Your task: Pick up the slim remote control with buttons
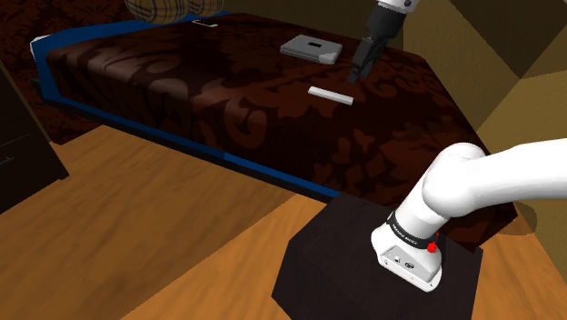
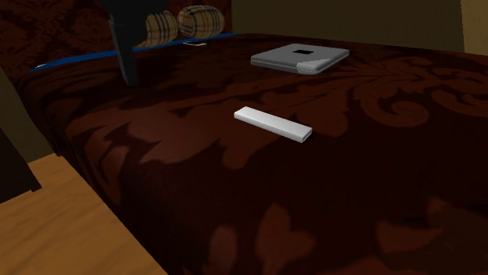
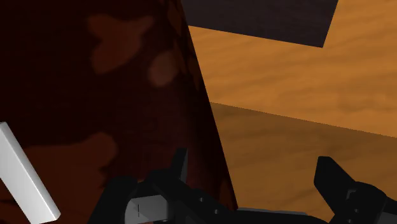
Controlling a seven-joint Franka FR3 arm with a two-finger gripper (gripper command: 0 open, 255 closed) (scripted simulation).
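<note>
A: What is seen, from the stand outward?

B: Past the dark boxy stand (image 1: 336,250) and the wood-grain floor (image 1: 136,236), a bed (image 1: 263,173) is spread with a dark brown cover (image 1: 182,86) patterned in paler leafy shapes. The remote (image 1: 330,95) is laid flat on it, a slim white bar. No buttons can be made out. Just beyond, the gripper (image 1: 357,71) is hung above the cover, its fingers (image 3: 331,181) spread wide and nothing held. Farther off, a flat grey slab (image 1: 311,48) and plaid pillows (image 1: 164,7) are seen.

A: What could be spoiled?

B: In the wrist view the remote is found outside the fingers, off to one side, with the bed's edge between them. A straight descent would likely be wasted on cloth. So thin a bar, low on a soft cover, might also be nudged away or pinched together with fabric.
</note>
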